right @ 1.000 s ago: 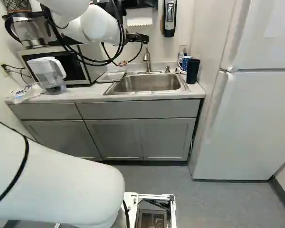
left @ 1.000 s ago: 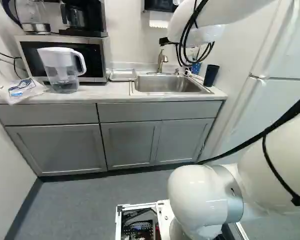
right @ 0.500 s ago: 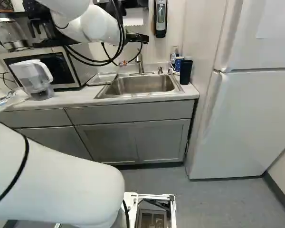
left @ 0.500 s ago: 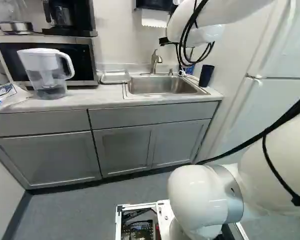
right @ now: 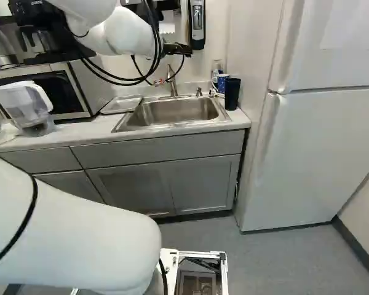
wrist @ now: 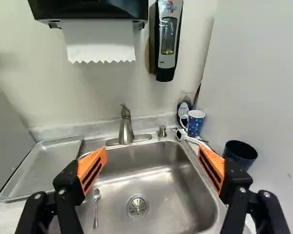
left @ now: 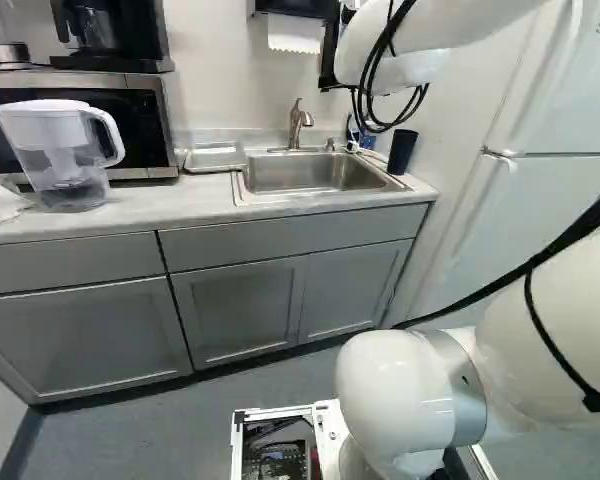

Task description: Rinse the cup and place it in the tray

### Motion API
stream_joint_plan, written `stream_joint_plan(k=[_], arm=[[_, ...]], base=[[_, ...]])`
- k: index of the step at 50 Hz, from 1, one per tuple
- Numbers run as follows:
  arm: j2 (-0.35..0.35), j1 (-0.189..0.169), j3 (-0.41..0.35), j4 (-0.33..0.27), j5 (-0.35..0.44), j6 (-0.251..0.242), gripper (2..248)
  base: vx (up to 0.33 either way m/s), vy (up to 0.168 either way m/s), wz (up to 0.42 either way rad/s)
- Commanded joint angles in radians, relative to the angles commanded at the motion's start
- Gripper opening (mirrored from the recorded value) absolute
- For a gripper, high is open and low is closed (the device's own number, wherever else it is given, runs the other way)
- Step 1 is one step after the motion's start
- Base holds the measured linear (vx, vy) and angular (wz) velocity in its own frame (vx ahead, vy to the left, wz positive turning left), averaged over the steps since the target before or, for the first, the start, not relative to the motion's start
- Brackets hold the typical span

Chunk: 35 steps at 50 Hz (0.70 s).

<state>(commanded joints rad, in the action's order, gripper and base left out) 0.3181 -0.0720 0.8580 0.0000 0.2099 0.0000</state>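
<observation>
From the left base view, I see a counter with a sink set into it and a faucet at the back. A dark cup stands by the sink, on the fridge side; a shallow metal tray lies on the other side. A clear pitcher stands in front of the microwave, and the white arm fills the right of this view.

Over in the right base view, a blue mug shows just behind the dark cup. I can't tell which of these two is the one to be rinsed.

In the wrist view, the orange-padded fingers are spread wide, the basin and its drain showing between them. The dark cup is outside the gap, close beyond one finger; the mug is farther back, near the wall. Past the other finger is the tray, and near that finger a spoon lies in the sink. A paper towel holder and a soap dispenser are on the wall ahead.
</observation>
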Motion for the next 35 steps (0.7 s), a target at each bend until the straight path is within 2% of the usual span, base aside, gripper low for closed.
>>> stream_joint_plan(k=[12,35], arm=[[0.0,0.0,0.0,0.0,0.0,0.0,247],[0.0,0.0,0.0,0.0,0.0,0.0,247]], base=[[0.084,-0.026,-0.149],[0.109,0.0,-0.021]])
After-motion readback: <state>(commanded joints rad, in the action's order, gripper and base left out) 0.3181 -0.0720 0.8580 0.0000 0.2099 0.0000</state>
